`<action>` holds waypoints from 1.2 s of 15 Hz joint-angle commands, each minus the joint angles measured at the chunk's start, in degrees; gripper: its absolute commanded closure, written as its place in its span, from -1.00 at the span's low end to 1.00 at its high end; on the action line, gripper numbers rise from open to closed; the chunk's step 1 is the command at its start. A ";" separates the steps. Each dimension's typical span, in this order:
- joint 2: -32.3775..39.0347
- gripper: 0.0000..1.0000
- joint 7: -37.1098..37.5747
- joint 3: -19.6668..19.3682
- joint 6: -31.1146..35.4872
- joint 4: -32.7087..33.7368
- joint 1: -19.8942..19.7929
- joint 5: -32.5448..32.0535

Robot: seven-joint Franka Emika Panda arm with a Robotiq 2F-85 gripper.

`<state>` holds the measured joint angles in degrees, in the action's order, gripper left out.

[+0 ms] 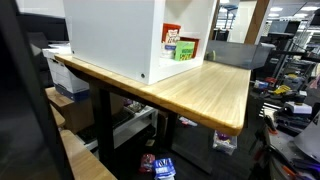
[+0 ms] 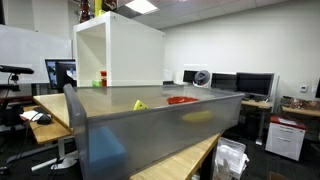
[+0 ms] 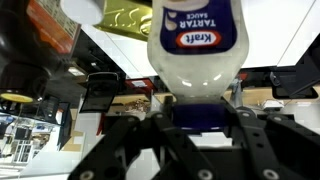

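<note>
Indoors, wooden tabletop (image 1: pixel 212 92), white cabinet (image 1: pixel 108 35), office monitors (image 2: pixel 252 86), tool (image 3: pixel 196 112) gripping sauce bottle (image 3: pixel 196 40).

Gripper (image 3: pixel 198 120) comes in from the bottom centre of the wrist view, 2 black fingers (image 3: pixel 115 150) angling inward, jaws partway closed and clamped on the cap end of a sauce bottle (image 3: pixel 195 45).

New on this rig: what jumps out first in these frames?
In the wrist view, a Kraft tartar sauce bottle fills the frame, its dark cap end clamped in the gripper. In both exterior views, a big white open-fronted cabinet stands on the wooden table.
</note>
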<state>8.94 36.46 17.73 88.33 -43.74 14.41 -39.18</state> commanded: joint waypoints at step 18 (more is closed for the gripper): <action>-10.12 0.61 6.54 -0.66 5.09 -14.57 -0.21 0.07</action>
<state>2.34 40.44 17.91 90.57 -52.44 15.25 -39.43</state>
